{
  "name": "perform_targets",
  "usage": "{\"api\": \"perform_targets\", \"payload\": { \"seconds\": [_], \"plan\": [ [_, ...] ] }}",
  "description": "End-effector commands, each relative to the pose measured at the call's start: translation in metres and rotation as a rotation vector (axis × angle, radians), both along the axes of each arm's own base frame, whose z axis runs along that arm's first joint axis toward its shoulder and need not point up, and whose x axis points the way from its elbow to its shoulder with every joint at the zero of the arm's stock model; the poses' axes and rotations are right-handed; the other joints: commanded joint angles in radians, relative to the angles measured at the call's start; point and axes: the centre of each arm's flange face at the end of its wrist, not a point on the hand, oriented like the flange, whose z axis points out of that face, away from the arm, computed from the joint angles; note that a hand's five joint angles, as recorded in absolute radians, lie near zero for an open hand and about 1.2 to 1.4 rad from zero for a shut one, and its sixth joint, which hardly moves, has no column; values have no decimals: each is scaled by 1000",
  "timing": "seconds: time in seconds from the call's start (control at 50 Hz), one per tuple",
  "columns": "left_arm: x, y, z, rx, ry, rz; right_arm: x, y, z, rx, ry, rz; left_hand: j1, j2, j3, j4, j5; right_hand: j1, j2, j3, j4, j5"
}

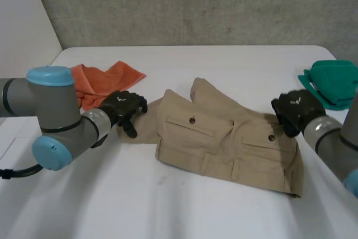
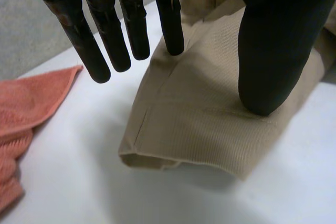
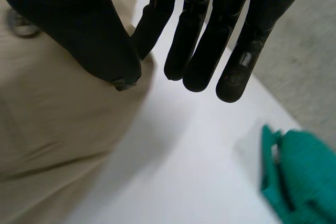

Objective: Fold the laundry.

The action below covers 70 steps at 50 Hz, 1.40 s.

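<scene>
Beige twill shorts with buttoned pockets (image 1: 224,144) lie flat on the middle of the white bench (image 1: 168,205). We see our left hand (image 1: 123,106) at their left hem, fingers straight, thumb pressing the cloth. Our right hand (image 1: 296,110) hangs relaxed over their right edge, and its thumb hovers above the fabric.

Tan pocketed shorts (image 1: 224,144) lie spread between an orange towel (image 1: 98,85) and green cloth (image 1: 335,82)
</scene>
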Motion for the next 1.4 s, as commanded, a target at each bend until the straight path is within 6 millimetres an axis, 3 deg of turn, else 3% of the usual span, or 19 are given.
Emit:
{"api": "perform_targets", "payload": {
  "seconds": [0.02,0.12,0.2,0.26,0.34,0.44,0.58,0.74,0.98,1.12,1.16,1.18,1.2,1.22,1.28,1.3,1.34,1.36,1.4],
  "plan": [
    [7,16,10,22,-21,33,10,-48,24,-200,159,53,41,42,41,36,37,417,223,216,210,230],
    [6,29,10,33,-29,21,26,-89,42,-341,172,75,30,30,29,24,25,417,223,216,210,230],
    [2,32,12,14,-37,30,35,-104,51,-364,104,67,3,4,3,-2,-1,417,223,216,210,230],
    [6,23,13,-15,-45,80,52,-92,53,-324,29,95,3,4,3,-2,-1,417,223,216,210,230],
    [10,14,14,-61,-43,127,75,-57,55,-183,-97,134,-8,-8,-9,-14,-13,-716,-910,-917,-923,-904],
    [11,4,18,-124,-16,145,96,8,43,89,-229,175,-17,-17,-18,-23,-22,-805,-999,-1006,-1012,-992],
    [11,-6,24,-175,6,154,146,74,25,220,-342,293,-146,-146,-147,-152,-151,-797,-991,-999,-1005,-985],
    [6,-12,5,-143,-10,139,182,106,3,172,-286,425,-144,-143,-144,-149,-148,-753,-947,-955,-961,-941],
    [1,-21,-12,-128,-24,130,200,104,-28,55,-122,481,150,150,149,144,145,-663,-857,-864,-870,-850],
    [-2,-19,-13,-121,-26,122,204,101,-44,29,-68,502,666,667,666,661,662,-460,-654,-661,-667,-648],
    [-2,-19,-13,-122,-27,122,205,100,-47,14,-55,507,853,854,853,848,849,-267,-461,-468,-474,-454],
    [-2,-18,-13,-120,-27,122,205,99,-46,8,-54,508,892,892,891,886,888,-123,-318,-325,-331,-311],
    [-2,-18,-13,-122,-28,123,206,98,-44,-6,-53,509,892,893,892,887,888,267,73,66,60,80],
    [-2,-19,-11,-127,-27,124,206,98,-43,-13,-54,509,892,893,892,887,888,416,221,214,208,228],
    [-5,-17,-4,-143,-22,125,203,93,-28,-50,-66,471,892,893,892,887,888,417,223,216,210,230],
    [-6,-17,-1,-150,-17,124,199,90,-12,-79,-80,450,892,893,892,887,888,417,223,216,210,230],
    [-8,-15,17,-188,1,118,196,90,7,-109,-103,441,892,893,892,887,888,417,223,216,210,230],
    [-9,-14,27,-209,13,118,191,90,28,-138,-123,427,892,893,892,887,888,417,223,216,210,230],
    [-8,-12,61,-281,53,124,185,91,48,-170,-145,420,892,893,892,887,888,417,223,216,210,230]
  ]
}}
